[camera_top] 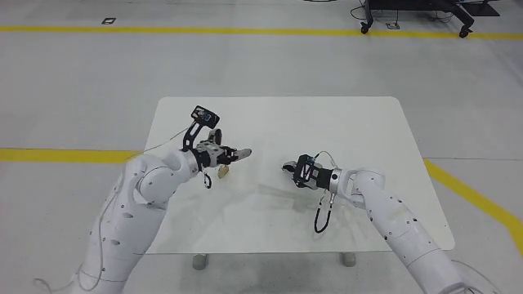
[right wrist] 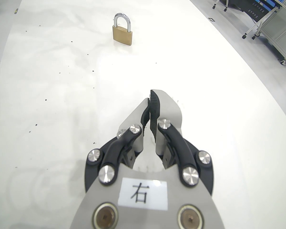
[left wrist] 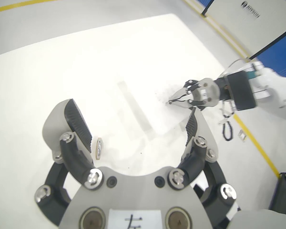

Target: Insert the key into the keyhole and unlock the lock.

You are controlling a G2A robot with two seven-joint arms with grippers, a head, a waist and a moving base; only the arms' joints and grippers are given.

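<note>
A brass padlock with a steel shackle stands upright on the white table, left of the middle. My left gripper is moving well above it, open, with nothing between its ribbed pads; the padlock shows edge-on near one finger. My right gripper sits low over the table's middle, pointing at the padlock and well apart from it. Its fingers are pressed shut. From the left wrist view a thin sliver, apparently the key, pokes out of the right gripper's tips.
A black cable loop hangs from the right forearm over the table's front part. Small dark specks dot the tabletop. Beyond the table's rounded edges lies grey floor with yellow lines; wheeled frames stand far behind.
</note>
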